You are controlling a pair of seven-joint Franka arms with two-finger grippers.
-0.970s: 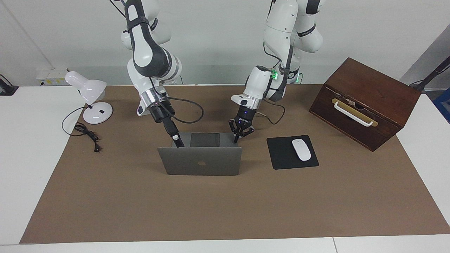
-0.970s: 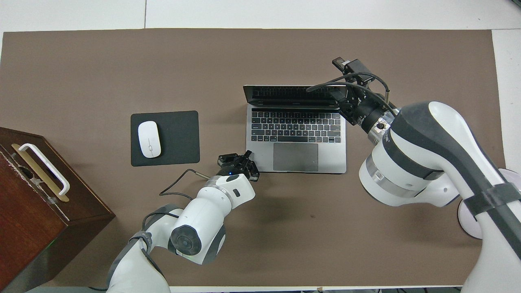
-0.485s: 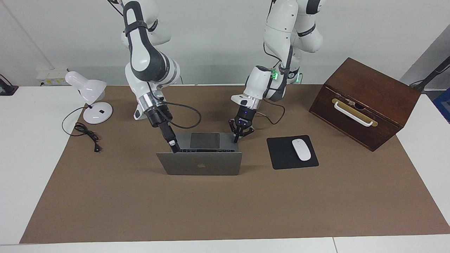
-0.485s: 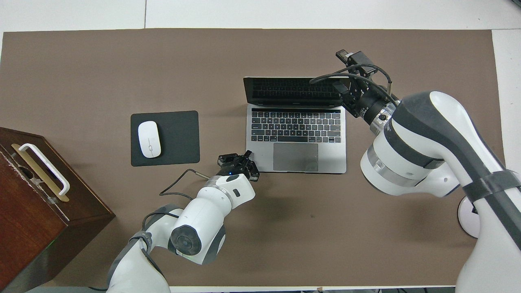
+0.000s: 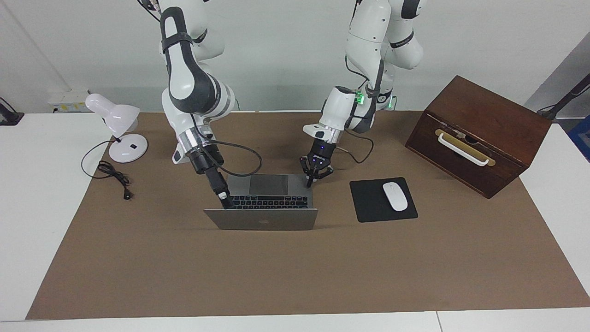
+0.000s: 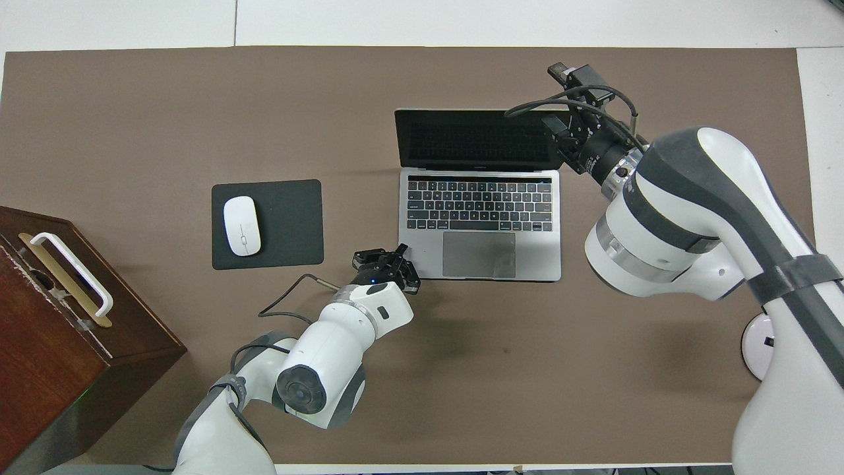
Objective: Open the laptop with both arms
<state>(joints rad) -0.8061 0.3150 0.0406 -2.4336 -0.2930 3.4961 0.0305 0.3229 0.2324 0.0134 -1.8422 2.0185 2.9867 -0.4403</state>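
The silver-grey laptop [image 5: 260,220] stands open in the middle of the brown mat, its lid tilted back past upright, with black keys and grey trackpad showing in the overhead view [image 6: 479,245]. My right gripper [image 5: 225,203] reaches down from above and its tip rests at the lid's upper corner toward the right arm's end [image 6: 557,128]. My left gripper [image 5: 309,183] is shut, its tip down on the base's corner nearest the robots, toward the left arm's end [image 6: 400,251].
A black mouse pad [image 5: 368,207] with a white mouse [image 5: 395,196] lies beside the laptop toward the left arm's end. A brown wooden box [image 5: 479,133] stands past it. A white desk lamp [image 5: 117,124] and its cable [image 5: 113,173] sit toward the right arm's end.
The right gripper has moved away from the robots with the lid's corner, and the lid has swung from about upright to tilted well back. The left gripper has stayed on the base corner.
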